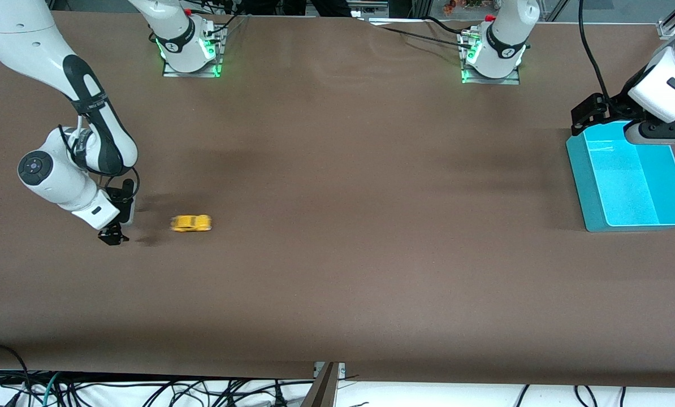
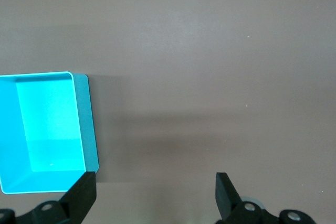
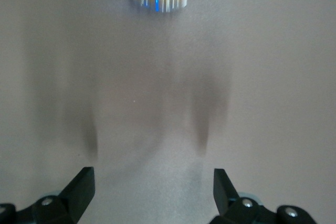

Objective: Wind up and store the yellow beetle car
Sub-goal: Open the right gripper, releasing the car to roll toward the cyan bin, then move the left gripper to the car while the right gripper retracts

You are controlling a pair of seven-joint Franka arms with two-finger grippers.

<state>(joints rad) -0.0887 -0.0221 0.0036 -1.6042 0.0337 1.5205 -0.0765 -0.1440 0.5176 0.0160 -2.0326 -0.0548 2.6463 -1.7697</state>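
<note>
The brown table [image 1: 337, 254] spans the whole scene, bare across its middle. At the left arm's end sits the cyan bin [image 1: 631, 183], open and empty, which looks to be where the car should end up. The left gripper [image 2: 155, 195] hangs high above the bin's rim, jaws spread wide with nothing between them; the bin's wall lies just outside one finger and bare table fills the gap, a posture that suits an arm waiting to receive. At the right arm's end, the right gripper [image 1: 113, 236] hangs low over the table, jaws also wide apart and holding nothing. The yellow beetle car [image 1: 191, 223] stands on the table just ahead of those open jaws, clear of both fingertips, its outline smeared as though rolling, likely released after winding. It remains well apart from the bin, so storing is not yet done.
</note>
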